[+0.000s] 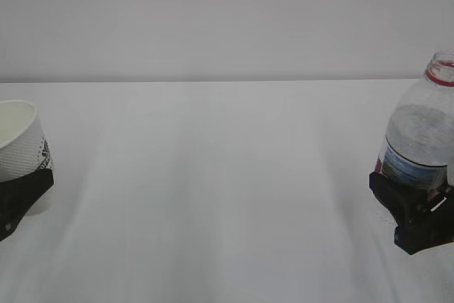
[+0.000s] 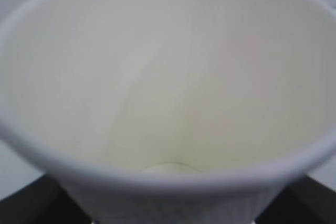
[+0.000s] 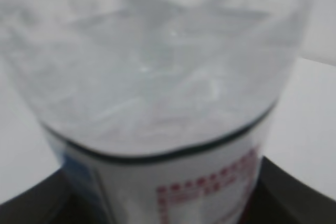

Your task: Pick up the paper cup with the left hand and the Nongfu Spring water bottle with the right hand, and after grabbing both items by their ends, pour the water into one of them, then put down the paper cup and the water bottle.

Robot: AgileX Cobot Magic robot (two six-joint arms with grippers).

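Item 1. Cup (image 1: 20,141): white paper, dark print on the side, cream inside. Stands tilted at the far left of the exterior view, lower wall between the fingers of the left gripper (image 1: 21,193), which are clamped on it low, near the base. Likely reason for the low hold: the mouth stays free to take a pour, and the rim is well above the fingers.

Item 2. Bottle (image 1: 420,136): clear, ribbed, red neck ring, no cap visible, label with a blue-green landscape. Upright or nearly so at the far right, label band seated between the fingers of the right gripper (image 1: 415,211), which are closed on its lower part. Likely reason: a hold at the bottom end lets the neck swing down toward the cup.

Item 3. Table (image 1: 227,196): white, bare between the two grippers, which are well apart.

Item 4. Views compared. The exterior view alone shows both items at once, the gap between them, the cup's print and the bottle's neck. The left wrist view alone looks into the cup (image 2: 168,93): no liquid is apparent there, though blur limits certainty; dark finger edges sit at the lower corners. The right wrist view alone shows the bottle (image 3: 157,77) close up, a hazy grey body above red print on the label; the water level cannot be read from it.
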